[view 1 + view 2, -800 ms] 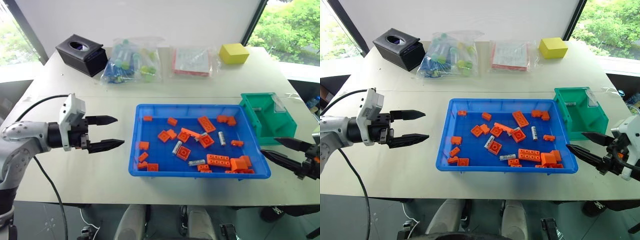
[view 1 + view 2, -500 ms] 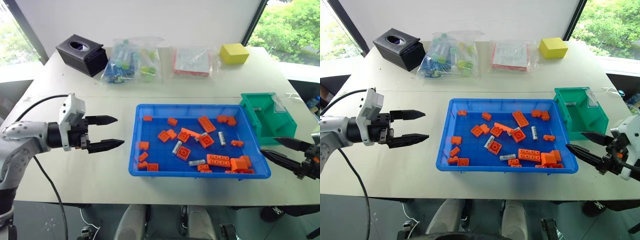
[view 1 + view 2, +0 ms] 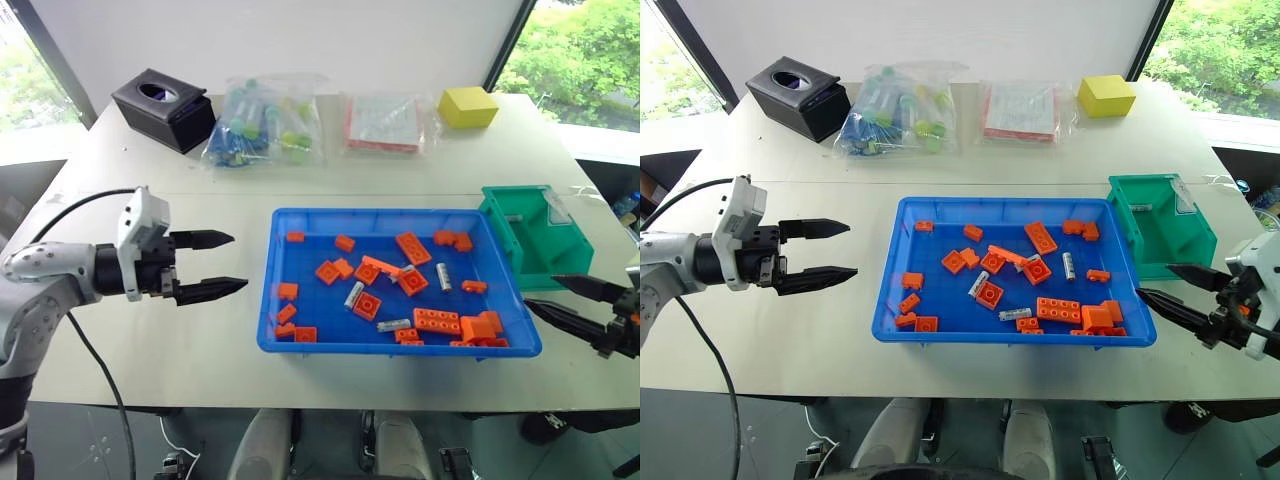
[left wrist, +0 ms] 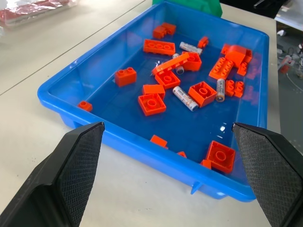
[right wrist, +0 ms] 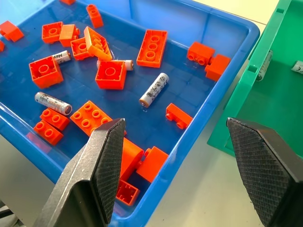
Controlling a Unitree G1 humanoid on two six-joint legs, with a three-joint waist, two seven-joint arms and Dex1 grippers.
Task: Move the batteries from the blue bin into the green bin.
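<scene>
Your left claw (image 3: 220, 264) hangs released over the bare surface (image 3: 150, 340) near its left edge, fingers spread and pointing toward the blue bin (image 3: 395, 345). Your right claw (image 3: 1175, 290) hovers released at the front right corner of the surface, just off the blue bin's near right corner and in front of the green bin (image 3: 535, 250). The blue bin sits at the middle of the surface, toward the front edge, scattered with orange bricks (image 3: 436, 320). Four batteries (image 5: 154, 89) lie on its floor among the bricks, none held. The green bin stands just beside the blue bin's right wall, near the surface's right edge; at least one battery-like cylinder (image 5: 265, 65) lies inside it. Along the back edge rest a black box (image 3: 165, 108), two clear bags (image 3: 262, 122) and a yellow block (image 3: 467, 106).
</scene>
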